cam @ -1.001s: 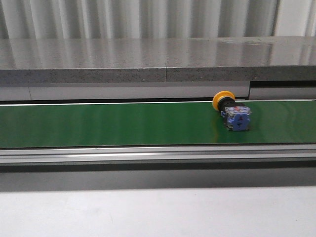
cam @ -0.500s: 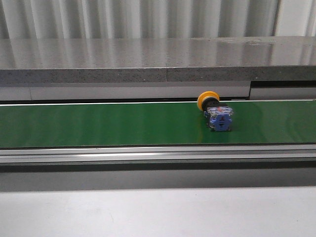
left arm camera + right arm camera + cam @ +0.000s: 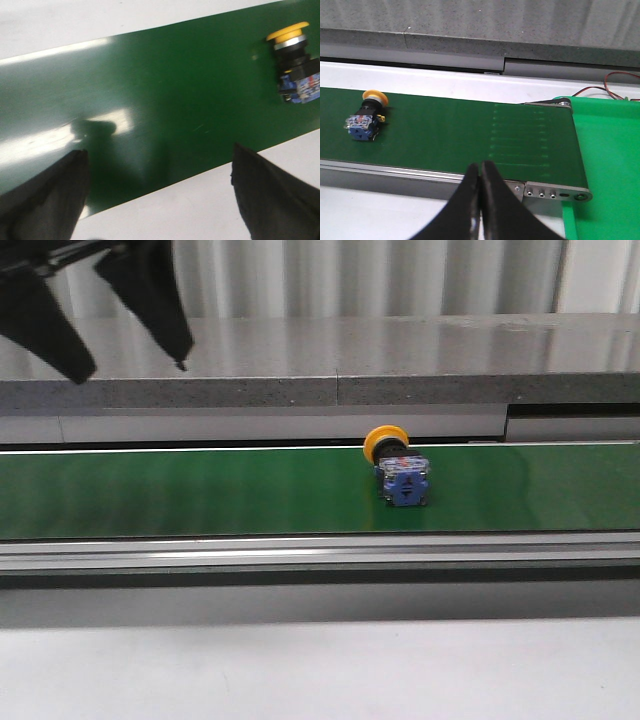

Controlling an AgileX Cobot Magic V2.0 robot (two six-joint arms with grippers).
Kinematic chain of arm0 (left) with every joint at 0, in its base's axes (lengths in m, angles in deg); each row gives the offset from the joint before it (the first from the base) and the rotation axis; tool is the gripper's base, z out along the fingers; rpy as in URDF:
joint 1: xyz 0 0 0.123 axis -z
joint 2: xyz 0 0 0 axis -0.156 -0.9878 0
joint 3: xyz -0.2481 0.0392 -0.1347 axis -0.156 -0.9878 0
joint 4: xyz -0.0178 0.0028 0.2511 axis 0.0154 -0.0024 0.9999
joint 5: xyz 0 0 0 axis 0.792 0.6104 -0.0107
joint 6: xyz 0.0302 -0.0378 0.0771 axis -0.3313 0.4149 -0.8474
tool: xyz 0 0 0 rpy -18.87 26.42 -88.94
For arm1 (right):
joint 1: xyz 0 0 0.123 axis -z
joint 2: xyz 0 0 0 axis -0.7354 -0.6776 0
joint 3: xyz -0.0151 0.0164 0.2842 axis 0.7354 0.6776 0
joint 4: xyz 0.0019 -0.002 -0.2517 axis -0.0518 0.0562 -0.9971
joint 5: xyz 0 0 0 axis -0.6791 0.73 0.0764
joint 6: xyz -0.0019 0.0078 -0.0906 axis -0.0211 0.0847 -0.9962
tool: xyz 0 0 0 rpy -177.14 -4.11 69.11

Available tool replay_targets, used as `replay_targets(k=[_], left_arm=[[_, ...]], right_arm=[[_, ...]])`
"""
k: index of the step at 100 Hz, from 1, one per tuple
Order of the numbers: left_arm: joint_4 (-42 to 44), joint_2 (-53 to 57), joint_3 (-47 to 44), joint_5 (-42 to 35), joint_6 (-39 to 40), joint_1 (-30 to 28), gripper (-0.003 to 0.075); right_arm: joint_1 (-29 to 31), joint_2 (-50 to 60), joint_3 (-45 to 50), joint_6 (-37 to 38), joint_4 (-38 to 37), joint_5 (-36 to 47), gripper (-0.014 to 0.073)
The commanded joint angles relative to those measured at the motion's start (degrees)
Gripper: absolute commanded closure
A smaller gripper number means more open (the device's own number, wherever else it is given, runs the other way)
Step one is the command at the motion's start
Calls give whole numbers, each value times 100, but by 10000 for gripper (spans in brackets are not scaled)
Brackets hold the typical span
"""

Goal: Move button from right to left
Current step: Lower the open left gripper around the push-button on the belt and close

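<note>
Running wide across the front view, green belt (image 3: pixel 200 490) below grey ledge (image 3: pixel 300 365); hanging at 10 o'clock above the belt, left gripper (image 3: pixel 105 315), fingers spread wide, nothing between; seen only from its own wrist, right gripper (image 3: pixel 480 187), fingers pressed together, empty; lying on its side just right of centre on the belt, button (image 3: pixel 397 468), yellow cap toward 11 o'clock.

button (image 3: pixel 397 468) on green belt (image 3: pixel 200 490), left tool (image 3: pixel 100 315) above

Belt (image 3: pixel 200 490): green, running left to right
Ledge (image 3: pixel 330 360): grey speckled, behind belt
Wires (image 3: pixel 620 85): red and black, beyond belt's end
</note>
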Motion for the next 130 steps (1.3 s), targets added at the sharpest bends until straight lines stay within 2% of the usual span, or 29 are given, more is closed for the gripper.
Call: replay_targets(k=[1,23,51,64,96,116,130], left_arm=[[-137,-134,529,22,202,276,155],[-140,-1156,1627,704,367,796,155],[-285,-1982,2626,1050,490,1101,155],[-579,-2114,2832,956,490,1101,155],[-528,-2566,2956,1016,771,1101,155],[101,-2743,2956,1204,1200,1101,155],[138,-2828,2956,1251,1238,1101,167]], right_arm=[[-3,-43,-138,-37,14,471,662],[-3,-43,-138,-37,14,471,662],[-3,-43,-138,-37,14,471,662],[-3,-43,-138,-37,14,471,662],[-3,-43,-138,-37,14,471,662],[-3,-43,-138,-37,14,471,662],[-3,-43,-138,-37,14,471,662]])
